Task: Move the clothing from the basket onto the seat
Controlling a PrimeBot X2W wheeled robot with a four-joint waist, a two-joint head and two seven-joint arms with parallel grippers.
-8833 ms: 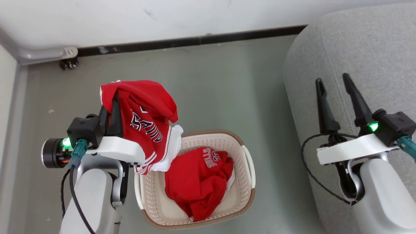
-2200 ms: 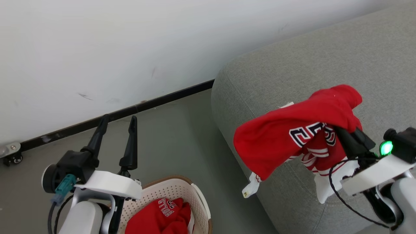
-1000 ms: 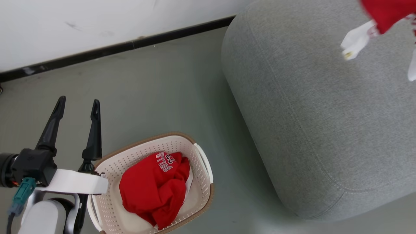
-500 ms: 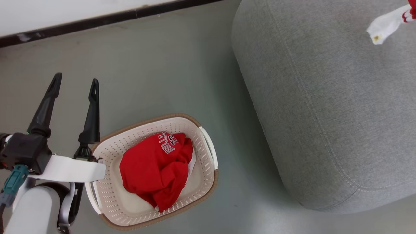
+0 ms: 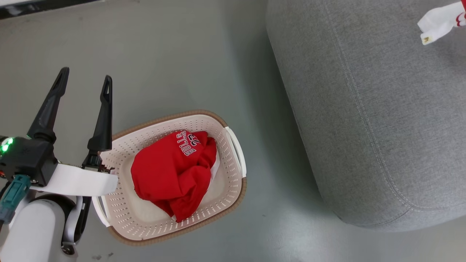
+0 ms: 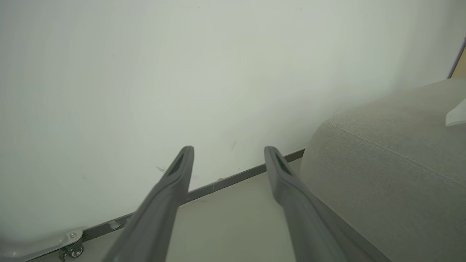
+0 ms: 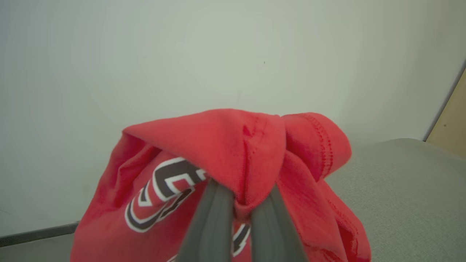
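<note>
Above the seat (image 5: 364,120) at two o'clock the right gripper (image 7: 243,196) pinches one jersey (image 7: 225,145); another garment (image 5: 171,171) fills the basket (image 5: 120,211), left gripper (image 5: 86,74) spread.

Bright, diffuse light; soft shadow on the floor (image 5: 256,91) beside the seat (image 5: 364,109), right of the left claw (image 5: 86,73); wrist-view fingers (image 6: 160,211) out of focus

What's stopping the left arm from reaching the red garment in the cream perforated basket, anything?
Probably nothing, so yes: the left gripper, jaws open and empty, hangs beside the cream perforated plastic basket, and the crumpled red garment lies uncovered inside.
</note>
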